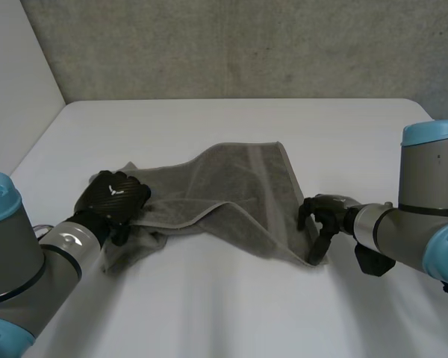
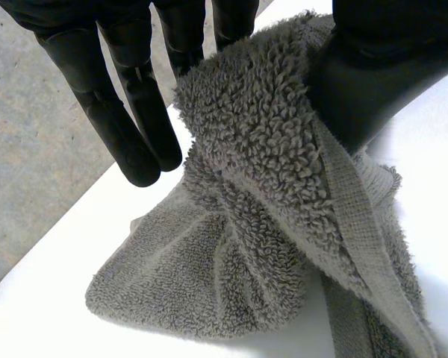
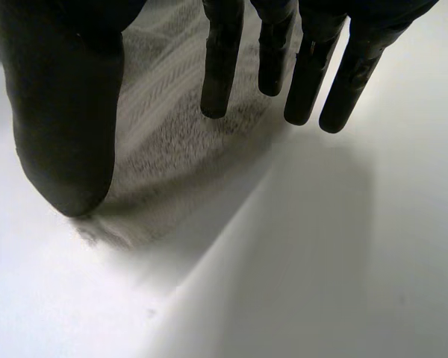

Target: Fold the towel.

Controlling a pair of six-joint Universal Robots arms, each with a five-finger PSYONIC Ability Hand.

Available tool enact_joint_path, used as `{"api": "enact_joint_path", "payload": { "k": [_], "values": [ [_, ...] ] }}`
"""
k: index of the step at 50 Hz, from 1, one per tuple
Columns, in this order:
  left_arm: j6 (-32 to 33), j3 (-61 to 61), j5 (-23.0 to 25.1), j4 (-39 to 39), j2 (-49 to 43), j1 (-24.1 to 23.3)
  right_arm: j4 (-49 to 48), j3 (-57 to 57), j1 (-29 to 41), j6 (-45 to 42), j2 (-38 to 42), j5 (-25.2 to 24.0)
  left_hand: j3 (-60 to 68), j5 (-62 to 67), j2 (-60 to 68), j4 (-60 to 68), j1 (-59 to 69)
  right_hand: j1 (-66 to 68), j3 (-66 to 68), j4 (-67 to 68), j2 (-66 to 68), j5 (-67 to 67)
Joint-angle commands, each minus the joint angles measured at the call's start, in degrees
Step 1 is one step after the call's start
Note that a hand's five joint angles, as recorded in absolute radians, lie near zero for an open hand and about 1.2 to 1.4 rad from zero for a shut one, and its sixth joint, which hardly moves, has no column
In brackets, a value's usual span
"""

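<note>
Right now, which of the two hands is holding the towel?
The left hand: it pinches one end of the towel between thumb and fingers. The right hand is open over the near corner.

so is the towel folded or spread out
Neither: the towel lies rumpled, partly doubled over itself with a ridge. The left hand pinches one end; the right hand is open at a corner.

A white table [image 1: 231,127] stretches out in front of me, smooth and matte, with its far right corner rounded. Behind its far edge stands a rough grey concrete wall [image 1: 246,45], mottled and pitted. To my left, a plain white panel [image 1: 15,74] runs along the table's side and meets that wall. In my left wrist view, the table's edge runs against the same grey concrete.
</note>
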Motion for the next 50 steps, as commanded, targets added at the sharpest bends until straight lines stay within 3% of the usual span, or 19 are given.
{"api": "enact_joint_path", "payload": {
  "k": [1, 9, 21, 31, 38, 48, 50],
  "values": [
    [-0.7, 0.0, 0.0, 0.0, 0.0, 0.5, -0.3, 2.6, -0.1, 0.0, -4.5, -0.7, -8.6, -18.3, -7.9, -8.1, -8.1, -2.8, -3.3, -2.8, -3.8, -1.8],
    [-4.3, 0.6, 0.0, -0.5, 0.9, 0.4, -5.2, 8.7, 1.9, 0.0, -9.4, -1.6, -8.4, -18.1, -7.8, -7.9, -7.9, -1.9, -2.4, -2.0, -3.0, -0.9],
    [-6.8, 1.1, 0.0, -0.7, 1.3, 0.4, -9.5, 10.1, 4.8, -0.3, -5.1, -0.9, -8.4, -18.1, -7.8, -7.9, -7.9, -0.4, -0.9, -0.5, -1.4, 0.6],
    [-6.9, 1.0, 0.0, -0.7, 1.4, 0.6, -12.0, 9.3, 5.5, -0.7, -3.2, 4.7, -8.4, -18.1, -7.8, -7.9, -7.9, 1.8, 1.3, 1.7, 0.7, 2.8],
    [-6.9, 0.6, 0.0, -0.7, 1.9, 1.0, -12.5, 9.6, 5.7, -0.8, -3.0, 5.2, -8.6, -18.3, -7.9, -8.1, -8.0, 2.6, 2.1, 2.6, 1.6, 3.6],
    [-6.9, 0.4, 0.0, -0.7, 1.9, 0.9, -13.1, 10.1, 6.7, -0.8, -3.0, 5.1, -9.4, -19.1, -8.8, -8.9, -8.9, 15.9, 15.4, 15.9, 14.9, 16.9],
    [-7.0, 0.4, 0.0, -0.6, 1.9, 0.9, -13.1, 10.1, 7.3, -0.8, -3.0, 5.1, -10.4, -20.1, -9.8, -9.9, -9.9, 23.4, 22.9, 23.4, 22.4, 24.4]
  ]
}}
